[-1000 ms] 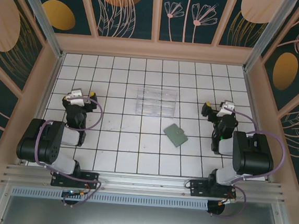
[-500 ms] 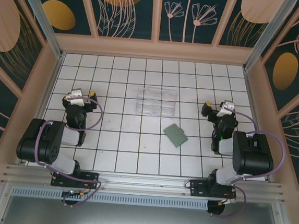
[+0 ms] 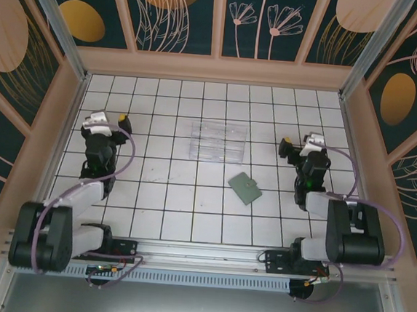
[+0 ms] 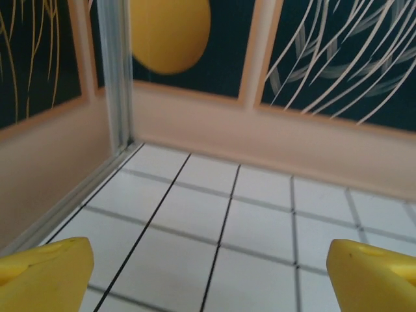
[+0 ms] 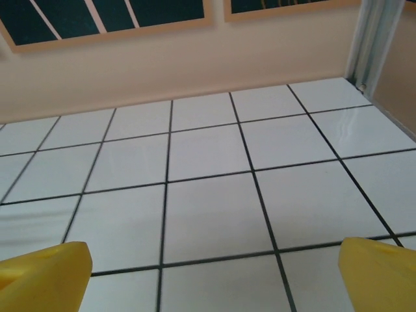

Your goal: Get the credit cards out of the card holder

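The card holder (image 3: 244,188), a folded grey-green wallet, lies shut on the white tiled floor right of centre. The credit cards are hidden. My left gripper (image 3: 109,120) hangs over the left side of the floor, far from the holder. Its yellow fingers (image 4: 45,273) stand wide apart, open, with bare tiles between them. On the right side my right gripper (image 3: 299,143) is up and to the right of the holder. It is open too, with nothing between its yellow fingers (image 5: 42,276).
A clear plastic tray (image 3: 218,141) sits at the back centre, just beyond the holder. Peach walls (image 3: 216,69) ring the tiled floor, with a metal corner post (image 4: 120,71) ahead of the left gripper.
Both arms have moved a little from their folded pose, and both grippers have risen slightly, the left one more. The card holder has not moved.
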